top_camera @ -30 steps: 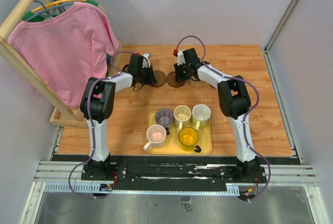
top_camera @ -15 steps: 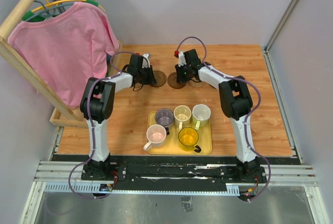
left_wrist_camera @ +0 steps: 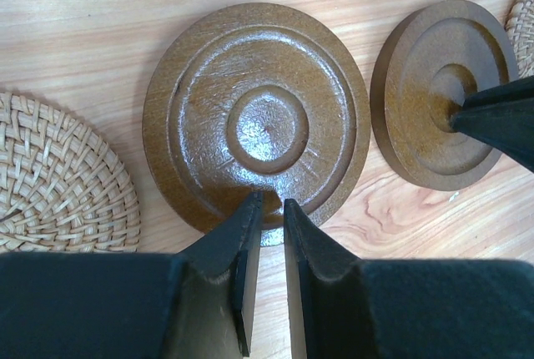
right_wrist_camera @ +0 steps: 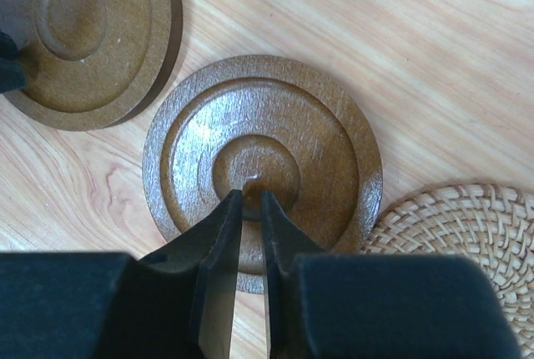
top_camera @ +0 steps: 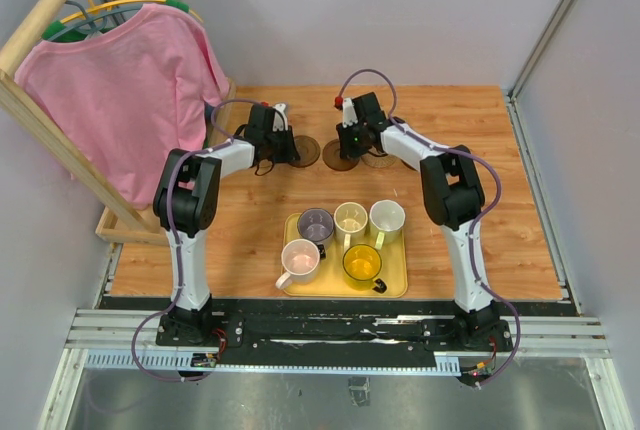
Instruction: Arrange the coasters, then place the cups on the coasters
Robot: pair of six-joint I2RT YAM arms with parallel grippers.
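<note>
Two dark brown coasters lie side by side at the back of the table. My left gripper is shut to a narrow slit, its tips resting on the near rim of the left dark coaster. My right gripper is likewise shut, its tips pressing near the centre of the right dark coaster. Woven tan coasters flank them. The cups stand on the yellow tray: purple-grey, cream, whitish, pink and yellow.
A wooden rack with a pink shirt on a hanger stands at the table's left side. Grey walls close in the back and right. Bare wood lies between the coasters and the tray.
The right wrist has shifted slightly toward the right with its coaster. The left gripper and the cups have stayed where they were.
</note>
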